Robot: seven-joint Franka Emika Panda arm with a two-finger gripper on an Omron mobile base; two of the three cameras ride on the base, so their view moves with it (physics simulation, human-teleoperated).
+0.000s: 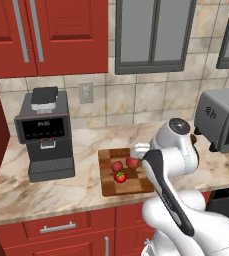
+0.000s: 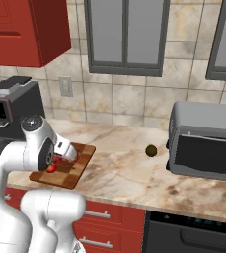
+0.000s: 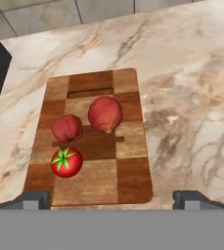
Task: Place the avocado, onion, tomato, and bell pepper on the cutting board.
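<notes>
While the arm bends over the marble counter [image 2: 134, 173], the gripper [image 3: 111, 197] hangs above the near edge of the cutting board [image 3: 128, 176]. Its two dark fingertips [image 3: 33, 199] stand wide apart at the bottom of the hand view, one at each near corner of the board, and nothing is between them, so the gripper holds nothing.

The board lies flat on the counter, ahead of the fingertips and between them in width. In the left base view the same board [image 1: 108, 185] sits between the black coffee machine [image 1: 45, 135] and the grey toaster oven [image 1: 221, 120].

Three round things rest on the board. The biggest is a plain reddish one [image 3: 105, 113], farthest ahead of the fingers and near the middle of the board. The second plain reddish one [image 3: 67, 128] lies just beside it, closer to the left fingertip. From this view I cannot tell well which of these two is the onion and which is the bell pepper. The tomato [image 3: 66, 162], bright red with its green star on top, is the nearest to the fingers, ahead of the left fingertip and just below the second reddish one.

The avocado [image 2: 151, 150] lies on the bare counter, well apart from the board and the gripper, just beside the toaster oven.
</notes>
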